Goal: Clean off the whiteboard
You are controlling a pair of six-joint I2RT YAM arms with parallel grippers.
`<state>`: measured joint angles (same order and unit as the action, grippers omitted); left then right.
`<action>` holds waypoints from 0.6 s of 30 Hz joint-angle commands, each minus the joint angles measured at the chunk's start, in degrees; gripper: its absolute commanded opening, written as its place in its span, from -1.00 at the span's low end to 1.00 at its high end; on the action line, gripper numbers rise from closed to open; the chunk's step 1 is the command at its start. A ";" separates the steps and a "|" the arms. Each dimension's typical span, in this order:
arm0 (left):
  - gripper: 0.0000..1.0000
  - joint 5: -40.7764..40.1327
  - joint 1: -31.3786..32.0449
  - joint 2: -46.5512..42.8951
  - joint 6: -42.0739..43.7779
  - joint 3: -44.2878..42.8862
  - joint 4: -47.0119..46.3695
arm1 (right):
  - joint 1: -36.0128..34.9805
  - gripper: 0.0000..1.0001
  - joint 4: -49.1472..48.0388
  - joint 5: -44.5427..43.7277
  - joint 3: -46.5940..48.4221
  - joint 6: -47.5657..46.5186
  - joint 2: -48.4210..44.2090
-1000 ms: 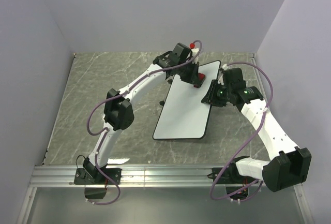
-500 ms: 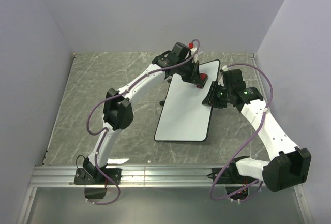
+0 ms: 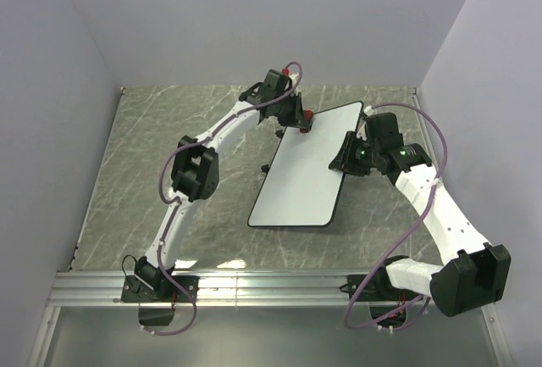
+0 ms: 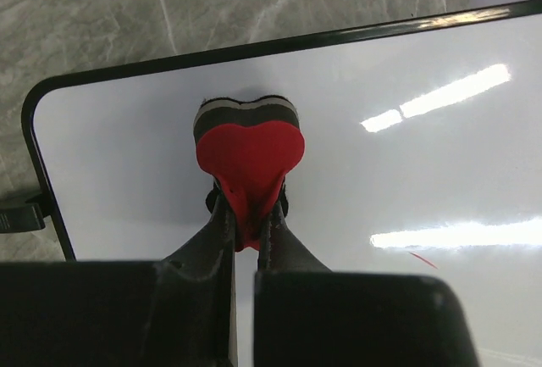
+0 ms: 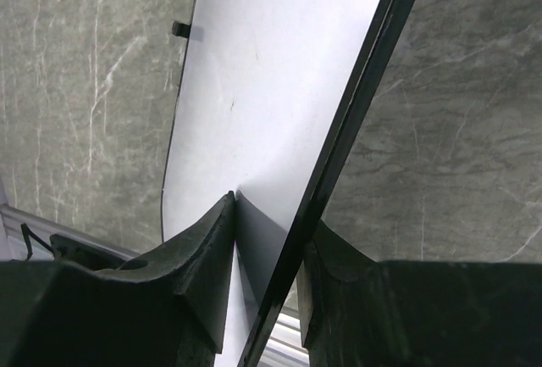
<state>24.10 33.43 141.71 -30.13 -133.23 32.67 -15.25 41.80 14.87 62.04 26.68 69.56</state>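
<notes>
Red eraser (image 4: 250, 151) is sitting pinched at its narrow waist in the left gripper (image 4: 247, 214), jaws nearly closed on it, with its dark felt end touching the whiteboard (image 3: 301, 172) near the far left corner. Whiteboard is held up at a tilt over the grey marble table (image 3: 169, 147), right of centre, between the two arms. Right gripper (image 5: 269, 236) is clamping the board's right long edge, one finger on either side of the black frame. White face is looking mostly clean, with one short red stroke (image 4: 422, 258) showing in the left wrist view. Small black foot (image 5: 179, 28) is sticking out from the board's left edge.
</notes>
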 commanded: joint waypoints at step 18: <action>-0.99 13.88 11.66 -8.20 2.53 5.25 -3.75 | -4.44 -1.00 0.91 5.25 -3.94 -8.57 4.01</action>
<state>35.11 42.65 133.36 -26.76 -130.87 23.62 -15.25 42.78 14.06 61.36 26.50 69.87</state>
